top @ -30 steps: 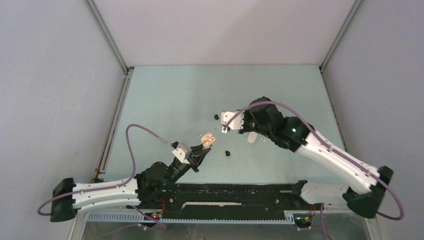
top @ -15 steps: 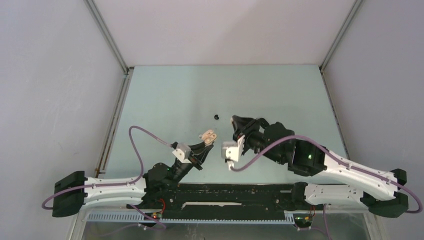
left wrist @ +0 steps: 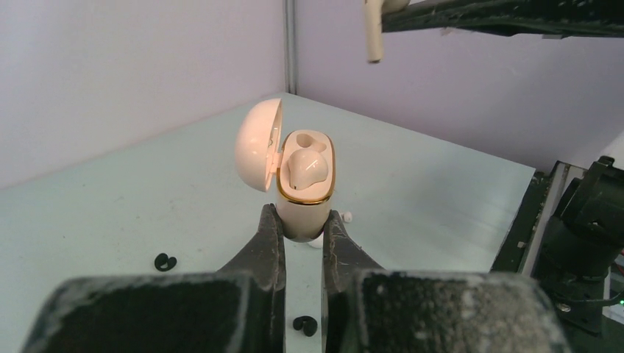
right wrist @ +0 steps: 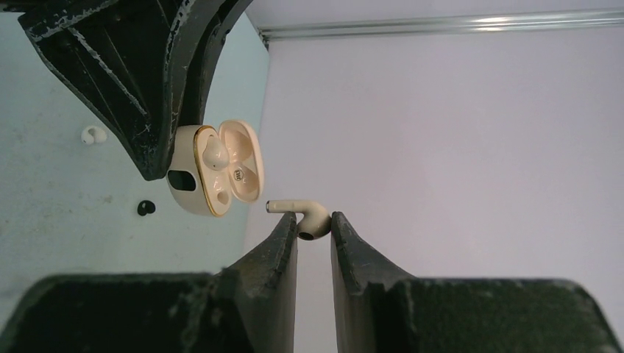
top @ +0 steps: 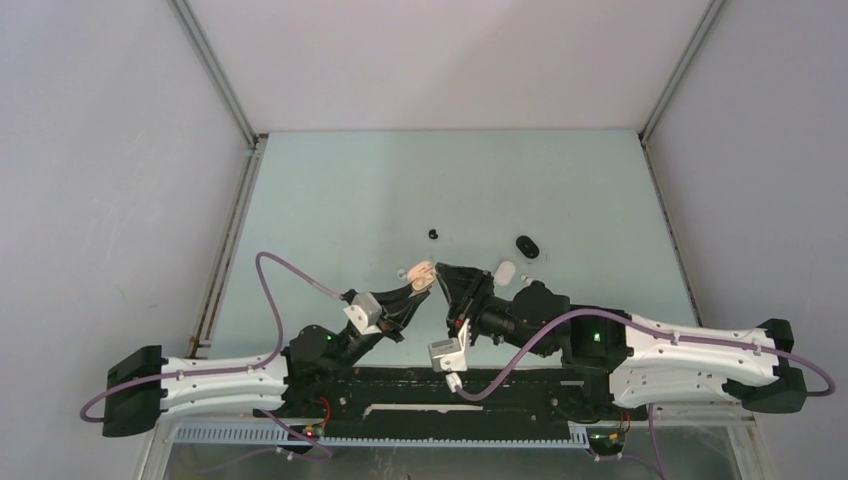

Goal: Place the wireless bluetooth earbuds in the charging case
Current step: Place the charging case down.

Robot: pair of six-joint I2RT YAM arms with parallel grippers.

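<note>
Plainly the step in hand was seating the second cream earbud (right wrist: 309,215), which the right gripper (right wrist: 314,220) pinched by its rounded head, stem sticking out free toward the charging case (left wrist: 305,184). The left gripper (left wrist: 303,232) was clamped on the lower body of that case, holding it off the bench (left wrist: 110,191) with the lid swung open. One seated bud (left wrist: 307,168) filled the well nearer the fingers, and the farther well (left wrist: 305,138) looked empty. To do it well, I judged, the stem should be lined up with the empty well and go in first, slowly, the case held steady. The pinch should be let go only once the bud had dropped home, since a skewed entry could flick it away. In the right wrist view the case lay just left of and slightly above the fingertips, close to the stem but not touching. A loose black bud (left wrist: 165,262) lay on the bench below.
</note>
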